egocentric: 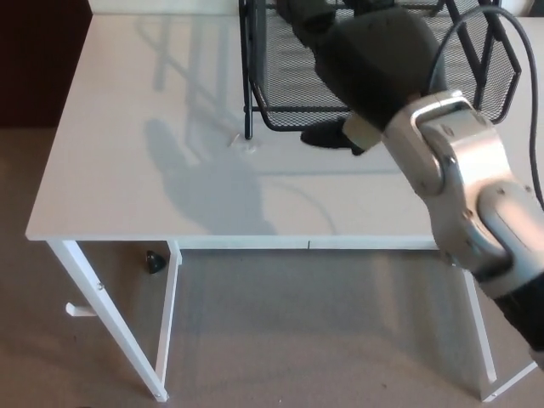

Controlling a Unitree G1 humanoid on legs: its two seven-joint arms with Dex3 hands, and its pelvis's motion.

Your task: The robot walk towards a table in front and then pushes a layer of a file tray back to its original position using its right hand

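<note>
On the table: you are facing the pulled-out tray layer (293,85), lying just beyond the right robot hand (374,64).
Grasp: right robot hand is holding nothing, fingers apart.

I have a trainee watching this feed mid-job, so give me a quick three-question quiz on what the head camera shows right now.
1. True or false: the right hand is over the pulled-out layer of the black wire mesh file tray.
2. Which hand is out of view? A) left B) right
3. Fill in: the black wire mesh file tray stands on the ____ rectangular table.

Key: 1 true. 2 A. 3 white.
</note>
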